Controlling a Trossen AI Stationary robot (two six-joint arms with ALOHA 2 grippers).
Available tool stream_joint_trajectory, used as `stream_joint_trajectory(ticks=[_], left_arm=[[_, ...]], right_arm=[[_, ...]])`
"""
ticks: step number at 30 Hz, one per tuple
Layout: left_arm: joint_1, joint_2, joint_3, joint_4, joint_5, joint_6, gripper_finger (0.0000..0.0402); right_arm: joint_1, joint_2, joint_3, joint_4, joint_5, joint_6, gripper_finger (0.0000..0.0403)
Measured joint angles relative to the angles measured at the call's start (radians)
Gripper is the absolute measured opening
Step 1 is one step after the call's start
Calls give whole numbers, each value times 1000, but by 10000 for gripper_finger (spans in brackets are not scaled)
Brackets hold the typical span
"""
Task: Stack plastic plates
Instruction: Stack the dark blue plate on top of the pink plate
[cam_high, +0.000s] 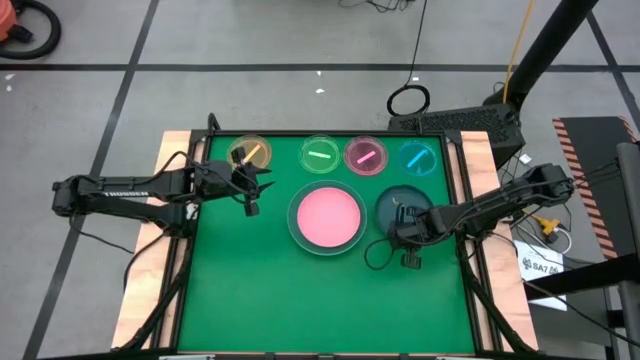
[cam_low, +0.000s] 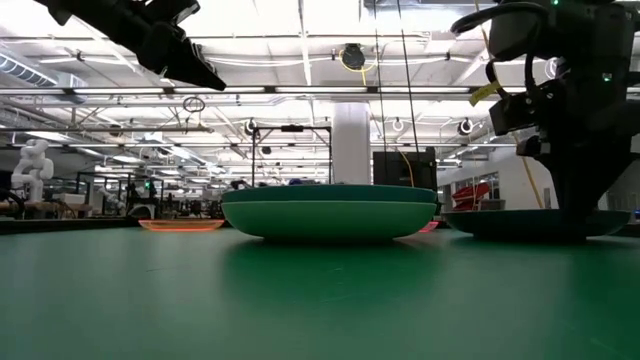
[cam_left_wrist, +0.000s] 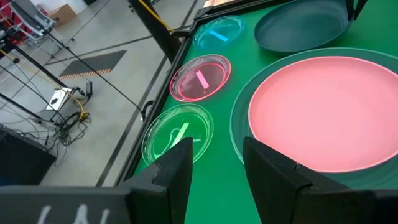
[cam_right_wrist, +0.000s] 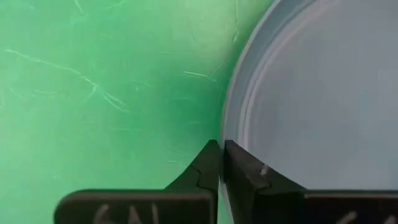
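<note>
You had the green table (cam_high: 250, 300) set with the biggest pieces in the middle: the pink plate (cam_high: 326, 217) sat nested in a pale green-rimmed one, so that stack looked already begun, and the dark teal plate (cam_high: 402, 207) lay just beside it on the right. Your right gripper (cam_right_wrist: 222, 163) was down at that teal plate's near rim, its fingers pressed almost together; from the wrist view they seemed to be nipping the rim's edge, though I couldn't be sure any plastic was actually between them. A rim pinch made sense as the way to lift so flat a plate onto the pink one.

Along the far edge you had the four small plates in a row: amber (cam_high: 249, 153), green (cam_high: 321, 155), small pink (cam_high: 365, 156) and blue (cam_high: 417, 158), each apart from its neighbour. Your left gripper (cam_left_wrist: 214, 163) hung above the table near the amber one, fingers spread and holding nothing, probably waiting its turn.
</note>
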Motion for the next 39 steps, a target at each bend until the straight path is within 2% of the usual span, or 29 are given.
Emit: stream_joint_trajectory(ticks=[14, 23, 39], left_arm=[[0, 0, 0, 0, 0, -1, 149], [0, 0, 0, 0, 0, -1, 149], [0, 0, 0, 1, 0, 0, 149]], right_arm=[[0, 0, 45, -63, -1, 9, 7], [0, 1, 162, -200, 83, -3, 6], [-5, 0, 347, -292, 243, -92, 1]])
